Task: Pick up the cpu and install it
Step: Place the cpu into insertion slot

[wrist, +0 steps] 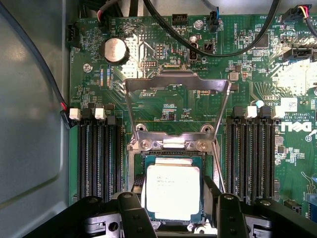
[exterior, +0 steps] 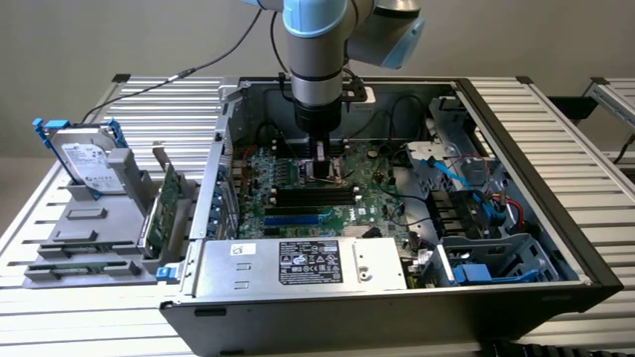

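cpu, where: cpu [wrist: 173, 191] lies inside the socket [wrist: 171, 145] frame, mid-mobo [wrist: 163, 106], between the two banks of RAM slots [wrist: 96, 158]. Can't tell if fully seated.
cpu, facing: flat, level w/ the board, silver lid up toward the wrist cam; thin green rim shows round the lid.
cpu, print: text lines sit on the half of the lid nearer the socket's hinge bar and run parallel to that bar.
cpu, axis: near-square, no clear long axis; edges square w/ the socket frame, two sides parallel to the RAM slots.
gripper [wrist: 174, 194]: jaws wide apart, closed onto the cpu across two opposite sides, the ones facing the RAM banks.
fingers [wrist: 225, 213]: black, one each side, tips against the cpu's edges, lid bare between them.
load plate [wrist: 177, 79]: swung up and open, its metal frame stands over the board beyond the hinge bar.
coin cell [wrist: 115, 50]: on the mobo past the load plate, well apart from the cpu.
ext view, arm: comes straight down into the open case [exterior: 526, 171]; gripper [exterior: 326, 169] is low over the board's middle, nearer the case's far wall than the PSU box [exterior: 308, 264] at the near edge.
off the case: on the table [exterior: 585, 134], by the ext view's left edge, hard drive [exterior: 88, 160] w/ blue bracket stands upright in a grey holder; green card [exterior: 163, 204] stands just beside the case's wall.
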You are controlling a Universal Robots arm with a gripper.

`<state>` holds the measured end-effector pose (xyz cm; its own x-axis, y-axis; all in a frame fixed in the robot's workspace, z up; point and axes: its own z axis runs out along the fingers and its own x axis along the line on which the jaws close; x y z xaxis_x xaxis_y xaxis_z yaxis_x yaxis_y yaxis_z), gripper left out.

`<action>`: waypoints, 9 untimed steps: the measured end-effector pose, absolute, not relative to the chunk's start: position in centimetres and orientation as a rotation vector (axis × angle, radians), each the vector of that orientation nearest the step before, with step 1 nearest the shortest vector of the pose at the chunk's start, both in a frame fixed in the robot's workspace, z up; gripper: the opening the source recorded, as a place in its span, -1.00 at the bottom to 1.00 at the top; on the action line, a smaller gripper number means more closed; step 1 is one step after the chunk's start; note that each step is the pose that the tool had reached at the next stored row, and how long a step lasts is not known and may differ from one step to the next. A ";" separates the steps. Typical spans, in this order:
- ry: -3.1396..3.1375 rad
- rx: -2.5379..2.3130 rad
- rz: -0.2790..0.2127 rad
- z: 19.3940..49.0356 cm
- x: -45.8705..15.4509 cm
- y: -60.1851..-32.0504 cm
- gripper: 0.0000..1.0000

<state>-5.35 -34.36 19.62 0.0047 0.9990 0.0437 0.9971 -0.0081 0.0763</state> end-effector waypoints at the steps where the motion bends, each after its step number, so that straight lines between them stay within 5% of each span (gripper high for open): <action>1: 2.196 2.210 0.133 19.6 -5.3 -34.4 0.11; 9: 2.196 2.210 0.132 19.6 -5.4 -34.4 0.25</action>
<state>-5.35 -34.37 19.60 0.0047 0.9990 0.0435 0.9970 -0.0080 0.0766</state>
